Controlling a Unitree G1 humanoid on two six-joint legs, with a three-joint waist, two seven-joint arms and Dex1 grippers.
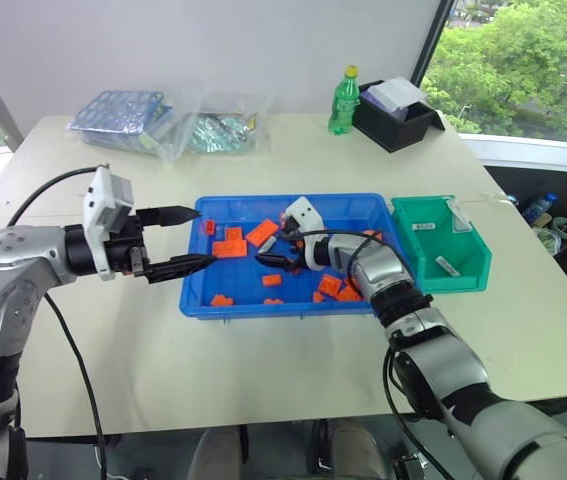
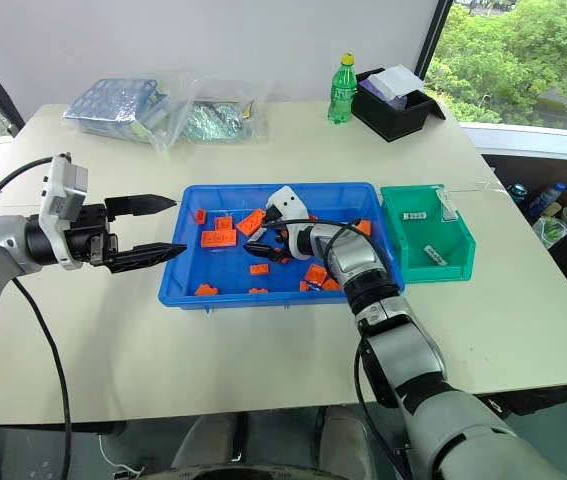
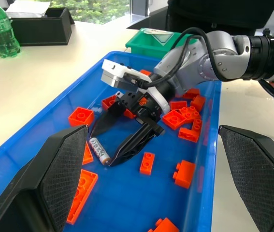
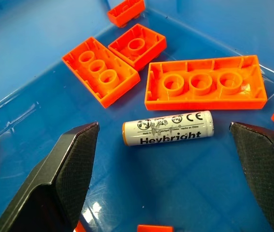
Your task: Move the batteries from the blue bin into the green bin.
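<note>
A white-labelled battery (image 4: 168,128) lies flat on the floor of the blue bin (image 1: 243,308), next to orange bricks (image 4: 205,89). My right gripper (image 1: 271,255) reaches into the bin from the right and is open, one black finger (image 4: 69,174) on each side of the battery and neither touching it. The left wrist view shows the same battery (image 3: 99,150) between those fingers. My left gripper (image 1: 205,236) hovers open and empty over the bin's left rim. The green bin (image 1: 441,250) stands right against the blue bin's right side.
Several orange bricks (image 1: 229,247) are scattered across the blue bin. At the back of the table stand a green bottle (image 1: 343,100) and a black box (image 1: 398,115), with clear plastic bags (image 1: 163,122) at the back left.
</note>
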